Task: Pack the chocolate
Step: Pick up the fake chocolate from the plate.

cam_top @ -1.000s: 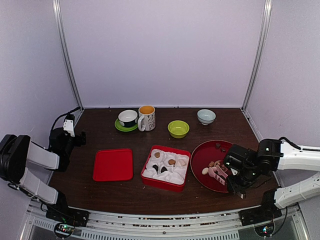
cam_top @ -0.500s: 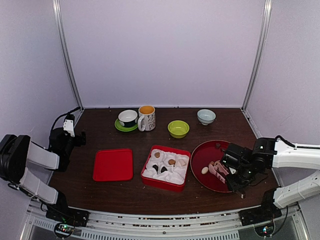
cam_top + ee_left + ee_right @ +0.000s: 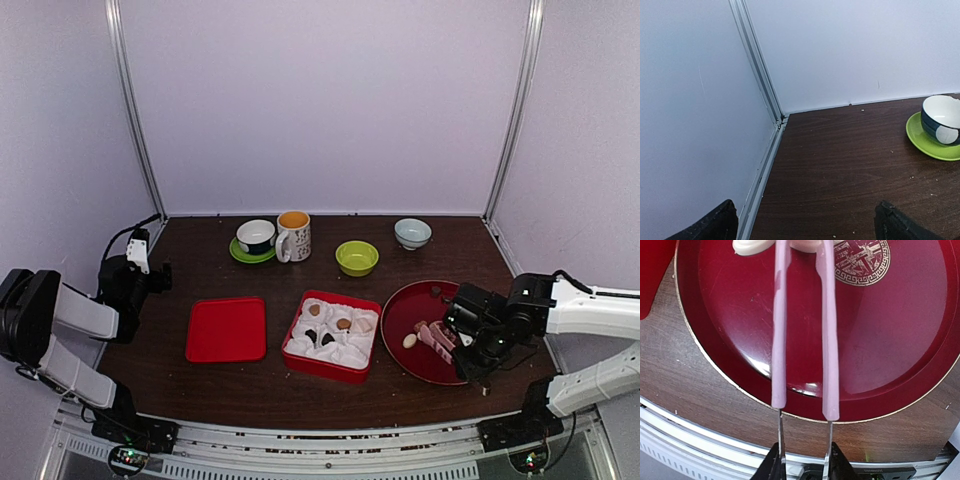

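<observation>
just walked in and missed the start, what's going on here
The right fingers are shut on pink tongs, whose tips reach cream chocolate on the red plate. Whether a piece is pinched is out of frame. A few pieces already sit in the red box. The left fingers hang open, idle, off to the left.

No legible text in my views. Red plate (image 3: 890,340), near right of tabletop: gold round emblem (image 3: 860,262), key-pattern border, inner characters unreadable.
</observation>
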`<action>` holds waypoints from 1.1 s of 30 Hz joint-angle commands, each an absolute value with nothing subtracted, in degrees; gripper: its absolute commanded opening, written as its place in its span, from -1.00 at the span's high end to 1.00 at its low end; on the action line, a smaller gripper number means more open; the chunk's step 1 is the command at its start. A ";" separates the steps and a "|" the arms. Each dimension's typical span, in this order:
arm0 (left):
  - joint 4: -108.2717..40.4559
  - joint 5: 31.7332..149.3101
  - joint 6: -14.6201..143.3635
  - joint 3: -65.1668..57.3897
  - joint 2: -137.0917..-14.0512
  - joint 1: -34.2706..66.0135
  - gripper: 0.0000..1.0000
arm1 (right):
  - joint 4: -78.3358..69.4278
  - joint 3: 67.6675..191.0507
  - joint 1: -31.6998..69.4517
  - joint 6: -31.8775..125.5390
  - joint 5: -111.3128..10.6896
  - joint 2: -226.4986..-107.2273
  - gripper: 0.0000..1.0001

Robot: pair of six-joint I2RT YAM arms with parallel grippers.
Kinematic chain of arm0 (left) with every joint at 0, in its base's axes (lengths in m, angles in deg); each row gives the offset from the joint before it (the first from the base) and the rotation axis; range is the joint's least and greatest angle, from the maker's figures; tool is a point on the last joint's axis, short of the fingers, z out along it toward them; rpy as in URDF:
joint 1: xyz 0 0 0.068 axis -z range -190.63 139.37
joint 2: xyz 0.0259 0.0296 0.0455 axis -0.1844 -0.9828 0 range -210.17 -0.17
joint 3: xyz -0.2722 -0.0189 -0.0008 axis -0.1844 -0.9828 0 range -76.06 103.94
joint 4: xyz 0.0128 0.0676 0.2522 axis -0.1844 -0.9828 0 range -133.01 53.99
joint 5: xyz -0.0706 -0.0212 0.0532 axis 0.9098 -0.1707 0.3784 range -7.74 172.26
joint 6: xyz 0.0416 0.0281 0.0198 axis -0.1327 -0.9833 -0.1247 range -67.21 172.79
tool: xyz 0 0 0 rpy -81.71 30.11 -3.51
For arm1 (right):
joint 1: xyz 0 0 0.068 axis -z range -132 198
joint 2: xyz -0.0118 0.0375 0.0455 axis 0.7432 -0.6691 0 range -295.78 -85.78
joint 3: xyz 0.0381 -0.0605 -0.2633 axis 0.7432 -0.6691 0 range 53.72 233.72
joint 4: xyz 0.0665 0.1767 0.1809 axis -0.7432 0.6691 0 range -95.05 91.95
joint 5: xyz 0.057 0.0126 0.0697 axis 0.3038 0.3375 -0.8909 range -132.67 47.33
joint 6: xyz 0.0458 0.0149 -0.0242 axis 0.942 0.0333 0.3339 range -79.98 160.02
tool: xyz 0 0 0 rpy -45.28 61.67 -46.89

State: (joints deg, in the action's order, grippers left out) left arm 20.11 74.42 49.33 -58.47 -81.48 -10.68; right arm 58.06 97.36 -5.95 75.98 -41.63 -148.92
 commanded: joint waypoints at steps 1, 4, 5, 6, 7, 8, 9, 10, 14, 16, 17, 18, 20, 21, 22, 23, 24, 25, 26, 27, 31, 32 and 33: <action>23.39 74.89 49.62 -57.86 -81.79 -11.21 -0.96 | 59.15 99.38 -5.68 76.46 -41.88 -146.87 0.44; 23.38 74.88 49.54 -57.86 -81.77 -11.23 -0.96 | 59.91 99.74 -5.62 76.51 -41.57 -146.27 0.45; 23.42 74.88 49.58 -57.86 -81.77 -11.22 -0.96 | 60.06 99.79 -5.68 76.49 -41.35 -146.12 0.45; 23.39 74.90 49.55 -57.86 -81.74 -11.24 -0.96 | 60.20 99.87 -5.64 76.40 -41.09 -146.08 0.44; 23.38 74.88 49.54 -57.82 -81.81 -11.23 -0.96 | 60.24 99.96 -5.66 76.23 -40.90 -146.19 0.44; 23.37 74.88 49.54 -57.86 -81.80 -11.22 -0.96 | 60.17 100.00 -5.63 75.96 -40.54 -146.30 0.42; 23.32 74.88 49.54 -57.86 -81.76 -11.21 -0.96 | 60.10 100.00 -5.62 75.71 -40.22 -146.56 0.42; 23.41 74.88 49.57 -57.81 -81.76 -11.22 -0.95 | 60.09 100.15 -5.52 75.25 -39.95 -146.96 0.42; 23.36 74.88 49.54 -57.86 -81.77 -11.23 -0.96 | 60.30 100.51 -5.10 74.08 -39.73 -148.58 0.43; 23.38 74.88 49.55 -57.81 -81.79 -11.22 -0.96 | 60.23 100.35 -4.91 73.83 -39.53 -148.60 0.41; 23.38 74.88 49.56 -57.86 -81.77 -11.24 -0.96 | 60.03 100.21 -4.67 73.66 -39.63 -148.48 0.38; 23.39 74.94 49.54 -57.82 -81.78 -11.22 -0.96 | 59.61 100.05 -4.46 73.49 -39.91 -148.31 0.36; 23.35 74.88 49.55 -57.86 -81.82 -11.23 -0.95 | 59.17 99.90 -3.75 73.33 -40.37 -148.40 0.35; 23.36 74.88 49.54 -57.86 -81.82 -11.24 -0.96 | 59.12 99.83 -3.49 73.29 -40.43 -148.63 0.35; 23.40 74.88 49.54 -57.86 -81.82 -11.24 -0.96 | 58.97 99.79 -3.29 73.28 -40.61 -148.77 0.35; 23.37 74.88 49.55 -57.82 -81.79 -11.24 -0.96 | 58.72 99.76 -3.10 73.24 -40.92 -148.94 0.35; 23.40 74.88 49.56 -57.86 -81.81 -11.24 -0.96 | 58.34 99.63 -3.08 73.25 -41.32 -149.10 0.35; 23.39 74.88 49.59 -57.82 -81.82 -11.24 -0.96 | 57.74 99.40 -3.10 73.24 -41.61 -149.20 0.35; 23.34 74.88 49.55 -57.86 -81.82 -11.23 -0.96 | 57.32 99.16 -2.99 73.24 -41.78 -149.40 0.35; 23.33 74.88 49.58 -57.86 -81.82 -11.20 -0.96 | 56.95 99.01 -2.91 73.19 -41.75 -149.60 0.35; 23.38 74.88 49.58 -57.86 -81.81 -11.23 -0.96 | 55.84 99.02 -2.61 72.53 -41.75 -151.14 0.35; 23.36 74.88 49.55 -57.85 -81.82 -11.24 -0.96 | 55.68 99.06 -2.46 72.35 -41.70 -151.55 0.34; 23.32 74.88 49.54 -57.84 -81.77 -11.24 -0.96 | 55.51 99.14 -2.34 72.06 -41.75 -151.95 0.34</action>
State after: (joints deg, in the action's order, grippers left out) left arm 20.11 74.42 49.33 -58.47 -81.48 -10.68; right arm 57.47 98.80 -3.02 73.14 -41.83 -150.64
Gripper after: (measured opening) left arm 0.978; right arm 0.325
